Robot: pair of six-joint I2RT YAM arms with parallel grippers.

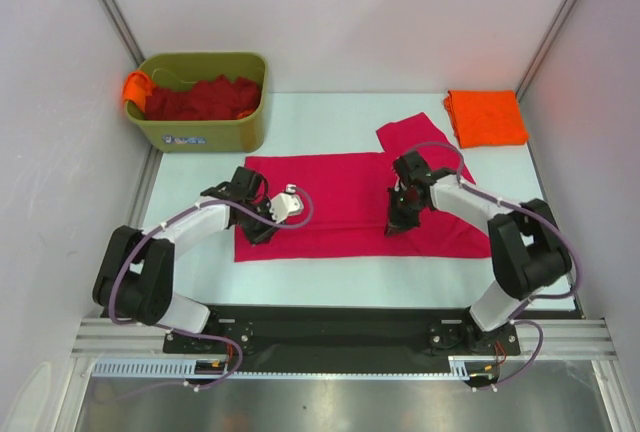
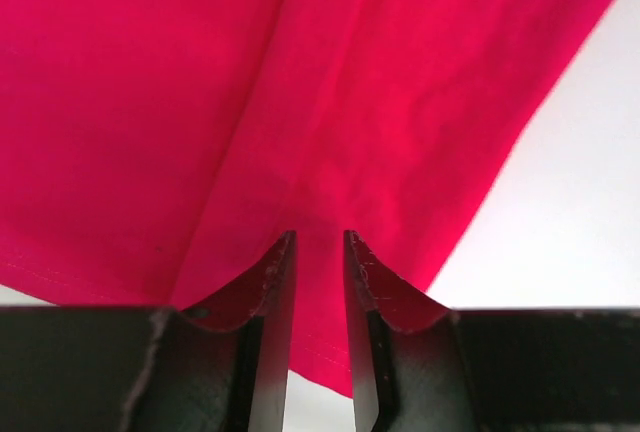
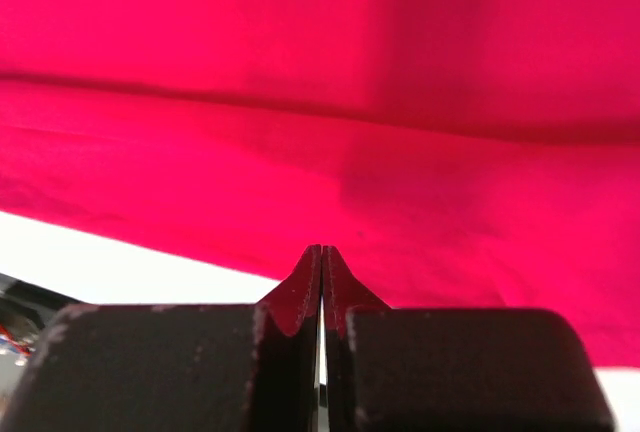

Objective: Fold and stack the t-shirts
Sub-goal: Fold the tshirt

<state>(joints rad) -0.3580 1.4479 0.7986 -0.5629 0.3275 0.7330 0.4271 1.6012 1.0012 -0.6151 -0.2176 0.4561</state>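
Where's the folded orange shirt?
In the top view, the folded orange shirt lies at the far right corner of the table, just right of the pink shirt.

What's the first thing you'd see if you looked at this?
The big crimson-pink t-shirt spread across the middle of the table, with the left gripper and right gripper low over it. After that, the bright orange t-shirt folded at the far right corner, and the olive-green bin of dark red t-shirts at the far left.
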